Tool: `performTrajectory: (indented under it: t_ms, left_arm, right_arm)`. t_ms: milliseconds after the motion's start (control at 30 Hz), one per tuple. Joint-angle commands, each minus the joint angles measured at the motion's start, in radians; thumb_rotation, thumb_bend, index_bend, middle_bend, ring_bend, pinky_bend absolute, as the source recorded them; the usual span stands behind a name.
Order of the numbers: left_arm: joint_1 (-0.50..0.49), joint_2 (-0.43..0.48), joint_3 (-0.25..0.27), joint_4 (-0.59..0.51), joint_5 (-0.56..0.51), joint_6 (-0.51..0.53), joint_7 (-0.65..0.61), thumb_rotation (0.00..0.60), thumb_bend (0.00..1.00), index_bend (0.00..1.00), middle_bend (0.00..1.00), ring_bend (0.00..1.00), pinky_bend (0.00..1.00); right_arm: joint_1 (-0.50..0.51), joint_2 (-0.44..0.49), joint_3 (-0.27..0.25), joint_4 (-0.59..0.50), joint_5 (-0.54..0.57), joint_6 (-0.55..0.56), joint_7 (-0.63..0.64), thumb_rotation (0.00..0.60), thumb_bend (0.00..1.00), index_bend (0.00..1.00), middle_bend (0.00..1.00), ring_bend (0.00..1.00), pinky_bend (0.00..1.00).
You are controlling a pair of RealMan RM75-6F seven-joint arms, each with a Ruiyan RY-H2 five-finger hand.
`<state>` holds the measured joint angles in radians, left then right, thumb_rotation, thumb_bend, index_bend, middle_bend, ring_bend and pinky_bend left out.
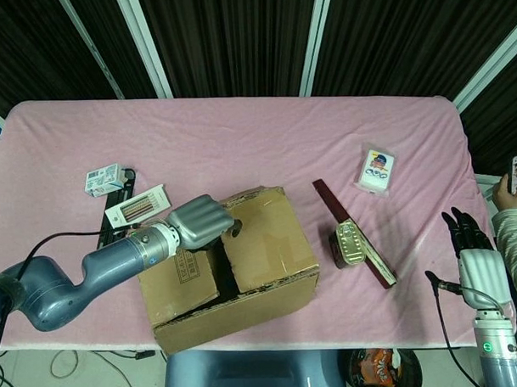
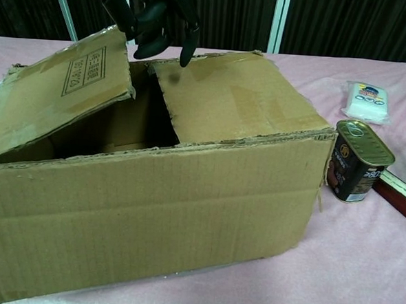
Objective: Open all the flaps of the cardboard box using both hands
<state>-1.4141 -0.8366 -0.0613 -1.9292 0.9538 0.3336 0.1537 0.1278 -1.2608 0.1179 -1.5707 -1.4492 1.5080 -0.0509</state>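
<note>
Lifting one flap of one box.

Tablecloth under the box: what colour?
Pink, plain. The tablecloth shows best in the head view, around the cardboard box.

Both views are evenly bright and mostly sharp. The box interior at centre left lies in shadow; the dark backdrop at top stays dim.

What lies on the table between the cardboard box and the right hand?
In the head view, a tin can and a dark red strip lie between the cardboard box and the right hand; otherwise bare pink cloth.
</note>
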Motion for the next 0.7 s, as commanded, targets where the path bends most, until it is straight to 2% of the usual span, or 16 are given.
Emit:
performTrajectory:
  t_ms: [33,700]
  left_arm:
    - [0.010,0.027,-0.016,-0.018,0.009,-0.018,-0.027,0.600,1.00,0.34,0.60,0.46,0.52]
    - [0.091,0.178,-0.163,-0.089,0.063,-0.135,-0.234,0.600,1.00,0.34,0.60,0.46,0.53]
  right_arm:
    - [0.000,-0.001,0.001,-0.001,0.000,0.001,0.001,0.600,0.18,0.00,0.00,0.00,0.21]
    - [-0.004,-0.004,0.007,0.000,0.011,-0.007,0.008,0.600,0.18,0.00,0.00,0.00,0.21]
